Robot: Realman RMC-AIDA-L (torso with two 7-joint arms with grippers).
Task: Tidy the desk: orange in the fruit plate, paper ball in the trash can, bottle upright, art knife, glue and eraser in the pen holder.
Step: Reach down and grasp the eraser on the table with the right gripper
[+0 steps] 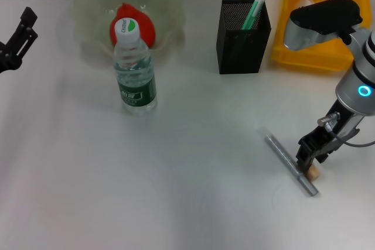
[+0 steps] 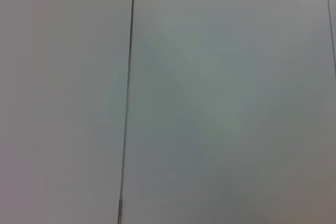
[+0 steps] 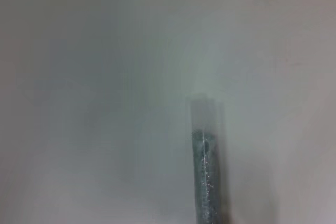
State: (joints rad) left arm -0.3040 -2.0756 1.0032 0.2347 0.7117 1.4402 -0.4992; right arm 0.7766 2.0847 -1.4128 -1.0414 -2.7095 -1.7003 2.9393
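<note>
The orange (image 1: 143,27) lies in the pale green fruit plate (image 1: 88,4) at the back left. In front of it the bottle (image 1: 135,68) stands upright. A green and white stick (image 1: 253,13) leans inside the black mesh pen holder (image 1: 241,42). Beside the holder is the yellow trash can (image 1: 328,45); a whitish shape (image 1: 303,3) shows in it, mostly behind my right arm. The grey art knife (image 1: 290,156) (image 3: 207,171) lies flat at the front right, with the tan eraser (image 1: 314,173) against its near end. My right gripper (image 1: 309,161) is down at the eraser. My left gripper (image 1: 23,30) hangs open at the far left.
The white desk (image 1: 176,174) spreads wide between the bottle and the art knife. The left wrist view holds only a pale surface crossed by a thin dark line (image 2: 127,98).
</note>
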